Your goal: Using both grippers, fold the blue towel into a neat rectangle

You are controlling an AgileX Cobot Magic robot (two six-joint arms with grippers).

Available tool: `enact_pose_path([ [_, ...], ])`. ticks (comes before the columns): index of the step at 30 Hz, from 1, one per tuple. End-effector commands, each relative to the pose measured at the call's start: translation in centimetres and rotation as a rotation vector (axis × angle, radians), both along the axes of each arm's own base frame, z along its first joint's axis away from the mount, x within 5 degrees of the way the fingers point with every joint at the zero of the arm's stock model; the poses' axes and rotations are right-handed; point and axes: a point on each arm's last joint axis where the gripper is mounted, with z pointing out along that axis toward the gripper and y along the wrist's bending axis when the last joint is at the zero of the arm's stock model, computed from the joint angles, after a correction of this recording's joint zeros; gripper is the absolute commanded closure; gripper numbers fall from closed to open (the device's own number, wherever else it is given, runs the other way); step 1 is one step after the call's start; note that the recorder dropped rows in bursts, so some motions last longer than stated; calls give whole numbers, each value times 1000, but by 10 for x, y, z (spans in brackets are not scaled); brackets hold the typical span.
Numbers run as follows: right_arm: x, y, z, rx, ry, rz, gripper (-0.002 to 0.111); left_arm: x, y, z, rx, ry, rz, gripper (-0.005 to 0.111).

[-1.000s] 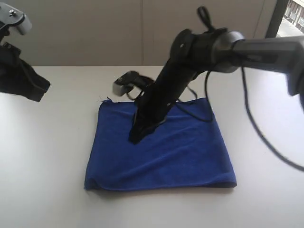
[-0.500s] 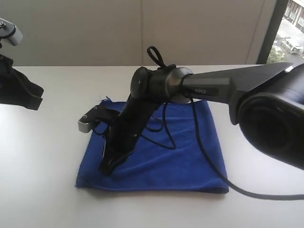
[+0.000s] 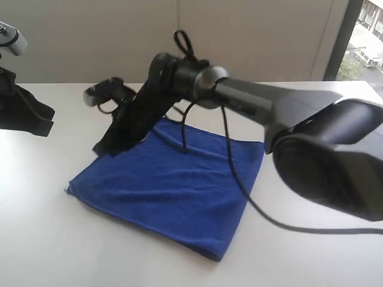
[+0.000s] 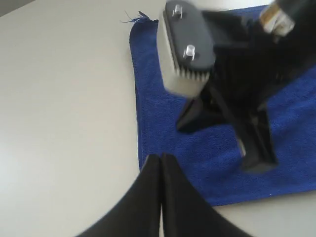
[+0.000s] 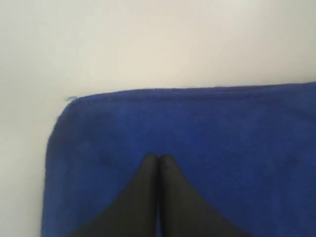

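The blue towel (image 3: pixel 173 185) lies flat on the white table (image 3: pixel 48 227), folded and turned at an angle. My right gripper (image 3: pixel 103 148) reaches across to the towel's far left corner, jaws shut, tips down above the cloth. In the right wrist view the shut gripper (image 5: pixel 159 158) sits over the towel (image 5: pixel 197 128), with no cloth visibly pinched. The left wrist view shows my left gripper (image 4: pixel 161 157) shut and empty, above the table beside the towel (image 4: pixel 158 123), with the right gripper (image 4: pixel 256 160) above the cloth beyond. In the exterior view the left gripper (image 3: pixel 42 119) hangs at the far left, away from the towel.
Black cables (image 3: pixel 230 167) from the right arm trail over the towel. A beige wall (image 3: pixel 90 42) stands behind the table, and a dark window frame (image 3: pixel 341 36) at the far right.
The right gripper has swept left and toward the far side, staying shut. The towel has turned with it and now lies slanted. The left arm has barely moved.
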Motion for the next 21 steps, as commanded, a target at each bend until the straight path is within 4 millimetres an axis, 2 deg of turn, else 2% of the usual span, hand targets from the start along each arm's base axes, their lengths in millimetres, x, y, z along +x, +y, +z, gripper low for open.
enact_pose_path([
  [1,30,-76,31,-125,-52,-130,108,-2,1,1,-24,6,14,107],
  [2,38,-97,24,-147,-33,-167,108,-2,1,1,-24,6,14,107],
  [6,62,-155,-6,-165,20,-311,108,-2,1,1,-26,6,14,107],
  [8,66,-168,-16,-158,52,-347,108,-2,1,1,-26,6,14,107],
  [11,67,-176,-26,-145,92,-363,108,-2,1,1,-26,6,14,107],
  [21,65,-179,-65,-203,186,-369,108,-2,1,1,-26,1,17,107],
])
